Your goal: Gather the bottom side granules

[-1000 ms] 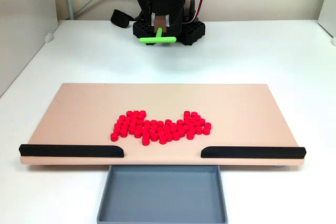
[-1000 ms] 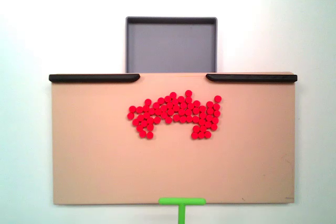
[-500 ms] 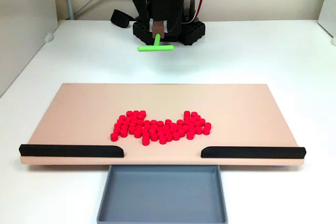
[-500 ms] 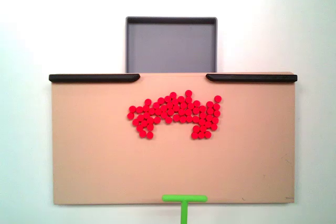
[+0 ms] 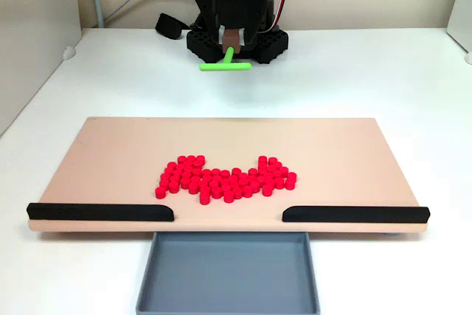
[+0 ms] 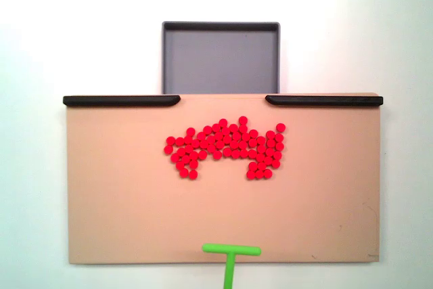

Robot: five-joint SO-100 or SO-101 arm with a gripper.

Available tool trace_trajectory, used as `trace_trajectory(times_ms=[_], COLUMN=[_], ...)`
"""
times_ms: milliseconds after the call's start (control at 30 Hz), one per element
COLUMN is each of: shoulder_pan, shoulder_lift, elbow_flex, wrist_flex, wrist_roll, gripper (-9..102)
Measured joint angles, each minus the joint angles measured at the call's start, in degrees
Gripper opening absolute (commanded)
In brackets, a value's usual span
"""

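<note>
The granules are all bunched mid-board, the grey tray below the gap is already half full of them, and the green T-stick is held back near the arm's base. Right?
Not quite: the grey tray is empty, as both fixed views show. The granules are bunched mid-board, and the gripper holds the green T-stick near the base.

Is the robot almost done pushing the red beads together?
Not yet. The jaws already hold the green T-shaped stick, so the tool is ready. In the top-down fixed view it hangs over the board's edge, well short of the granules. The sweeping is all left; two lobes stick out toward it.
</note>
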Motion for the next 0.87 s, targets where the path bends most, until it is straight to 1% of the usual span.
trace_trajectory(times_ms=[867], shoulder_pan=[-0.88], shoulder_lift=[-0.35], elbow_flex=[-0.09], wrist_flex=[0.00], wrist_roll=[1.14], gripper=[0])
